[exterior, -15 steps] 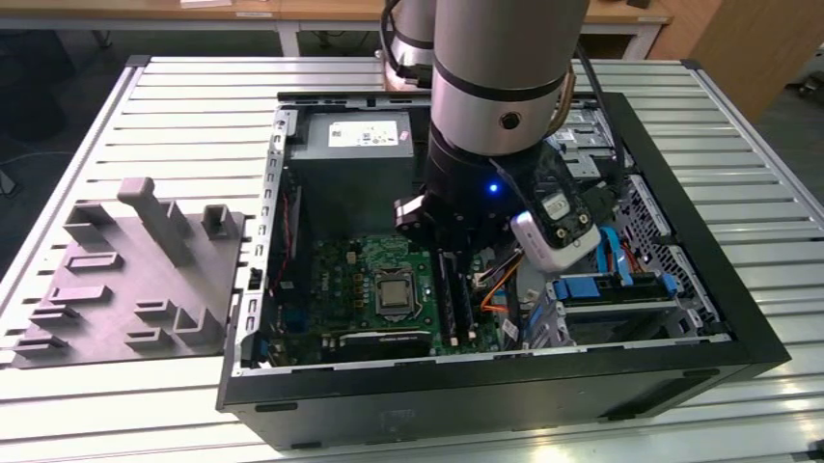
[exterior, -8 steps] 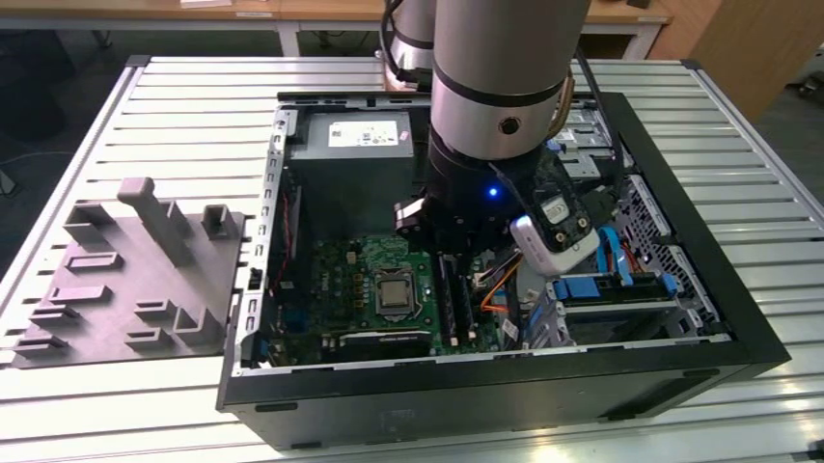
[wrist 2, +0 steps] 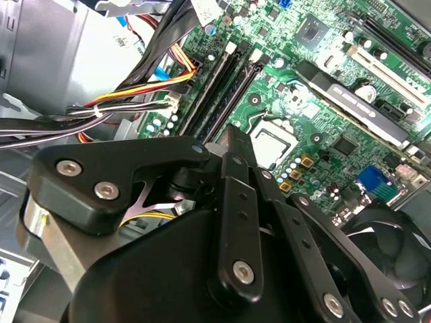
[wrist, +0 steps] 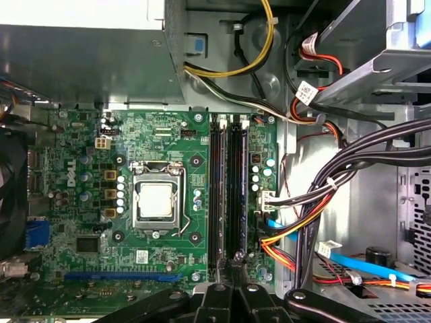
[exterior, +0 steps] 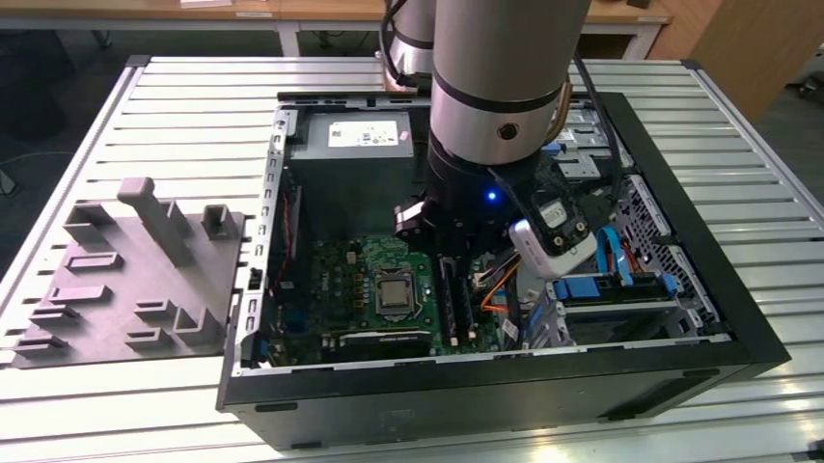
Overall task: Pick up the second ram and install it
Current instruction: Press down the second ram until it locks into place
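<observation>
A: Gripper (wrist: 232, 266) jaws? Pressed together, tips over the ram slots (wrist: 227, 188), 3 o'clock of CPU socket (wrist: 156, 200).
B: Second ram? Hard to tell, dark slots.

White maker's lettering (wrist: 68, 178) printed sideways on the green motherboard (wrist: 87, 222) in the first wrist view, not spelled out here. White label (exterior: 367, 134) on the grey power supply (exterior: 322, 154) in the exterior view, print too small to make out. White tag (wrist: 306, 91) on a cable bundle and a small white sticker (wrist: 141, 255) on the board, both illegible.
</observation>
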You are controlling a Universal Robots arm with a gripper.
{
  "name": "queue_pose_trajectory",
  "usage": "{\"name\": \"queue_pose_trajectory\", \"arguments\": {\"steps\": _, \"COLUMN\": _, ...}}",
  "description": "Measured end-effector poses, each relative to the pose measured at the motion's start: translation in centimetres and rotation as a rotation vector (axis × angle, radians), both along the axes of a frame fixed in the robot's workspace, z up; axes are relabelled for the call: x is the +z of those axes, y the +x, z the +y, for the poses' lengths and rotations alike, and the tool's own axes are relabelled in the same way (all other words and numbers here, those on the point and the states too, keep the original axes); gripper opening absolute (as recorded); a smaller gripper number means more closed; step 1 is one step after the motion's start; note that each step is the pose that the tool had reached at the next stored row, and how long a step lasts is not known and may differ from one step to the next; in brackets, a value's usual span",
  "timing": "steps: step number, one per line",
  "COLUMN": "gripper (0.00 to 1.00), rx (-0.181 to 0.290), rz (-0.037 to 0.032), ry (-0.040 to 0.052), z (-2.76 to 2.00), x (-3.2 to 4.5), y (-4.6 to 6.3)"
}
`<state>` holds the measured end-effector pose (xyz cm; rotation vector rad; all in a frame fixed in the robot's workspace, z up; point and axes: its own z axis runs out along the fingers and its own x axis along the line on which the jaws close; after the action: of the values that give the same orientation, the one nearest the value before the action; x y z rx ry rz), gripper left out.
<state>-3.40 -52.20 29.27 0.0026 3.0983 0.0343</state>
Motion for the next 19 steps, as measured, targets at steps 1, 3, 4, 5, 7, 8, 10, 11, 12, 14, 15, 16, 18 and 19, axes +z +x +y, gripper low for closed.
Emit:
{"name": "queue_pose_trajectory", "arguments": {"steps": 1, "gripper": 0.1, "rx": 0.0, "rz": -0.0001, "ry": 0.0002, "z": 0.0, "x": -0.04, "y": 0.0}}
{"name": "queue_pose_trajectory", "arguments": {"steps": 3, "gripper": 0.1, "rx": 0.0, "rz": -0.0001, "ry": 0.0001, "z": 0.0, "x": -0.09, "y": 0.0}}
{"name": "queue_pose_trajectory", "arguments": {"steps": 4, "gripper": 0.1, "rx": 0.0, "rz": -0.0001, "ry": 0.0002, "z": 0.0, "x": -0.13, "y": 0.0}}
{"name": "queue_pose_trajectory", "arguments": {"steps": 5, "gripper": 0.1, "rx": 0.0, "rz": 0.0, "ry": 0.0, "z": 0.0, "x": -0.13, "y": 0.0}}
{"name": "queue_pose_trajectory", "arguments": {"steps": 7, "gripper": 0.1, "rx": 0.0, "rz": -0.0001, "ry": 0.0004, "z": -0.01, "x": -0.18, "y": 0.0}}
{"name": "queue_pose_trajectory", "arguments": {"steps": 8, "gripper": 0.1, "rx": 0.0, "rz": -0.0002, "ry": 0.0005, "z": -0.01, "x": -0.22, "y": 0.0}}
{"name": "queue_pose_trajectory", "arguments": {"steps": 10, "gripper": 0.1, "rx": 0.0, "rz": 0.0, "ry": 0.0001, "z": -0.01, "x": -0.24, "y": 0.0}}
{"name": "queue_pose_trajectory", "arguments": {"steps": 11, "gripper": 0.1, "rx": 0.0, "rz": 0.0, "ry": 0.0001, "z": -0.01, "x": -0.24, "y": 0.0}}
{"name": "queue_pose_trajectory", "arguments": {"steps": 12, "gripper": 0.1, "rx": 0.0, "rz": -0.0001, "ry": 0.0003, "z": -0.01, "x": -0.24, "y": 0.0}}
{"name": "queue_pose_trajectory", "arguments": {"steps": 14, "gripper": 0.1, "rx": 0.0, "rz": -0.0001, "ry": 0.0003, "z": -0.01, "x": -0.24, "y": 0.0}}
{"name": "queue_pose_trajectory", "arguments": {"steps": 15, "gripper": 0.1, "rx": 0.0, "rz": 0.0, "ry": 0.0003, "z": -0.01, "x": -0.24, "y": 0.0}}
{"name": "queue_pose_trajectory", "arguments": {"steps": 16, "gripper": 0.1, "rx": 0.0, "rz": 0.0, "ry": 0.0003, "z": -0.01, "x": -0.24, "y": 0.0}}
{"name": "queue_pose_trajectory", "arguments": {"steps": 18, "gripper": 0.1, "rx": 0.0, "rz": -0.0001, "ry": 0.0003, "z": -0.01, "x": -0.26, "y": 0.0}}
{"name": "queue_pose_trajectory", "arguments": {"steps": 19, "gripper": 0.1, "rx": 0.0, "rz": -0.0002, "ry": 0.0007, "z": -0.01, "x": -0.33, "y": 0.0}}
